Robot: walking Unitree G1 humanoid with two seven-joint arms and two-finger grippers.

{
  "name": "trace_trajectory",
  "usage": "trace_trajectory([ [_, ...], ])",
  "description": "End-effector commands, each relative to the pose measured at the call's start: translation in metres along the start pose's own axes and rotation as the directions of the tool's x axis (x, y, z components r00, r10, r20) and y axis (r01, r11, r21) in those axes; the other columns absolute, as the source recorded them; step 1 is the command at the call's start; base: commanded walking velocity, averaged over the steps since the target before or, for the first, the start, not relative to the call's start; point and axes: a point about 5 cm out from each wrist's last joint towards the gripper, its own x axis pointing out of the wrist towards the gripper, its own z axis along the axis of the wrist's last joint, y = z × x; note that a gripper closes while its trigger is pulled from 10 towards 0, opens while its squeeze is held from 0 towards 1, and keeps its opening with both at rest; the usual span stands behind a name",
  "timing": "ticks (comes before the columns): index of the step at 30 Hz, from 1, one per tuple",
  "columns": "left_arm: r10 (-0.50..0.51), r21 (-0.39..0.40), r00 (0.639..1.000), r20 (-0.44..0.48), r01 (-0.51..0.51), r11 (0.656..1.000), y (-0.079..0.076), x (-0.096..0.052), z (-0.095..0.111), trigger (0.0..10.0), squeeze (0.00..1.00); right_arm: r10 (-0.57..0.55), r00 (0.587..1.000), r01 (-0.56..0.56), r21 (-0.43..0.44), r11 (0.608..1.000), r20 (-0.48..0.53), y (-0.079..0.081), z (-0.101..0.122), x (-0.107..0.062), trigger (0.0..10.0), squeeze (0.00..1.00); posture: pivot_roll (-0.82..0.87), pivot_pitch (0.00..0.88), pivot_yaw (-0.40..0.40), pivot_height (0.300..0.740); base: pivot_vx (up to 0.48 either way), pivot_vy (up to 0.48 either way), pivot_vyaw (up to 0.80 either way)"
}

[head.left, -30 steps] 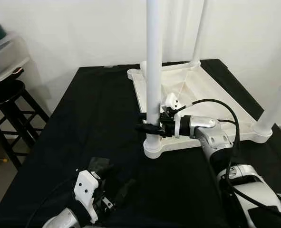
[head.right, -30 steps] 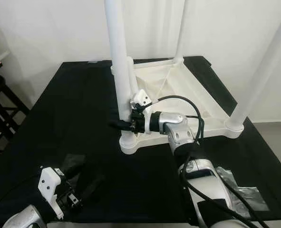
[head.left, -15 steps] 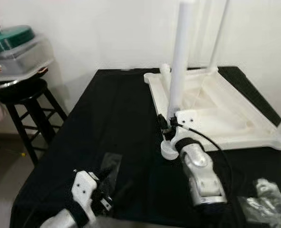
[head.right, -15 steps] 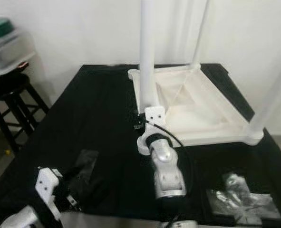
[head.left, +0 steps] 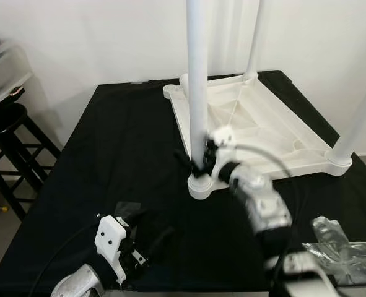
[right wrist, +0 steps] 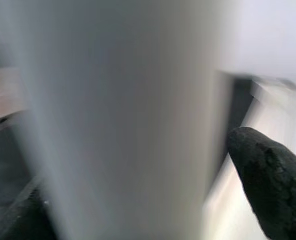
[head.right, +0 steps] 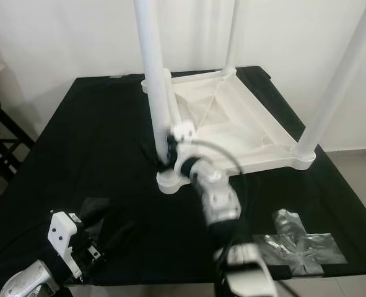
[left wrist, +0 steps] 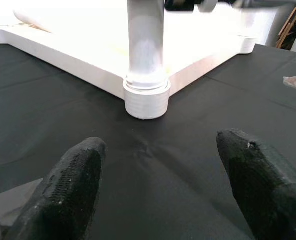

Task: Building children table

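You're in a plain room of a home, from what shows: a bare white wall (head.left: 96, 43) behind a table under a black cloth (head.left: 108, 142). Off to your left gripper's (head.left: 147, 247) side stands 1 black wooden stool (head.left: 6, 133) carrying a clear plastic storage box (head.left: 3, 71).

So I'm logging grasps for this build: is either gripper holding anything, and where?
The right gripper holds nothing; it is open around the near table leg, low down, just above its socket. The left gripper is open and holds nothing.
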Motion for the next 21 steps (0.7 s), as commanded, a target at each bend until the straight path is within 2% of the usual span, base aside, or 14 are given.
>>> trace_trajectory([
  [1, 0.007, 0.001, 1.0, -0.02, -0.007, 1.0, 0.001, -0.001, -0.004, 10.0, 0.0, 0.143, 0.99, -0.142, 0.014, 0.99, -0.011, 0.009, -0.006, 0.006, 10.0, 0.0, -0.07, 0.028, 0.052, 0.74, 0.0, 0.0, 0.0],
  [2, 0.008, 0.001, 1.0, -0.019, -0.008, 1.0, 0.001, 0.0, -0.004, 10.0, 0.0, 0.205, 0.978, -0.205, -0.005, 0.979, -0.026, 0.007, -0.005, 0.006, 10.0, 0.0, -0.06, 0.025, 0.05, 0.74, 0.0, 0.0, 0.0],
  [4, 0.009, 0.002, 1.0, -0.018, -0.009, 1.0, 0.001, 0.0, -0.004, 10.0, 0.0, 0.236, 0.971, -0.237, -0.016, 0.971, -0.036, 0.006, -0.005, 0.007, 10.0, 0.0, -0.06, 0.025, 0.05, 0.74, 0.0, 0.0, 0.0],
  [6, 0.013, 0.002, 1.0, -0.018, -0.013, 1.0, 0.001, 0.0, -0.004, 10.0, 0.0, 0.312, 0.948, -0.314, -0.027, 0.949, -0.065, 0.005, -0.004, 0.008, 10.0, 0.0, -0.05, 0.024, 0.05, 0.74, 0.0, 0.0, 0.0],
  [9, 0.013, 0.002, 1.0, -0.019, -0.013, 1.0, 0.001, -0.001, -0.005, 10.0, 0.0, 0.342, 0.936, -0.343, 0.003, 0.94, -0.079, -0.002, -0.002, 0.011, 10.0, 0.0, -0.05, 0.024, 0.05, 0.74, 0.0, 0.0, 0.0],
  [10, 0.013, 0.002, 1.0, -0.02, -0.013, 1.0, 0.001, -0.001, -0.005, 10.0, 0.0, 0.348, 0.934, -0.348, 0.015, 0.938, -0.079, -0.003, -0.001, 0.012, 9.3, 0.0, -0.05, 0.024, 0.05, 0.74, 0.0, 0.0, 0.0],
  [11, 0.013, 0.001, 1.0, -0.02, -0.013, 1.0, 0.001, -0.002, -0.005, 10.0, 0.0, 0.351, 0.933, -0.351, 0.021, 0.936, -0.079, -0.003, -0.001, 0.012, 9.3, 0.0, -0.05, 0.024, 0.05, 0.74, 0.0, 0.0, 0.0],
  [12, 0.013, 0.001, 1.0, -0.021, -0.013, 1.0, 0.001, -0.002, -0.005, 10.0, 0.0, 0.366, 0.927, -0.365, 0.031, 0.931, -0.077, -0.004, -0.002, 0.012, 0.0, 0.0, -0.05, 0.025, 0.05, 0.74, 0.0, 0.0, 0.0],
  [19, 0.014, 0.0, 1.0, -0.022, -0.014, 1.0, 0.001, -0.003, -0.005, 10.0, 0.0, 0.402, 0.913, -0.4, 0.044, 0.916, -0.076, -0.008, -0.003, 0.009, 0.0, 0.0, -0.05, 0.027, 0.053, 0.74, 0.0, 0.0, 0.0],
  [21, 0.014, -0.002, 1.0, -0.023, -0.014, 1.0, 0.0, -0.004, -0.005, 10.0, 0.0, 0.364, 0.929, -0.361, 0.043, 0.931, -0.069, -0.012, -0.005, 0.008, 0.0, 0.0, -0.05, 0.03, 0.057, 0.74, 0.0, 0.0, 0.0],
])
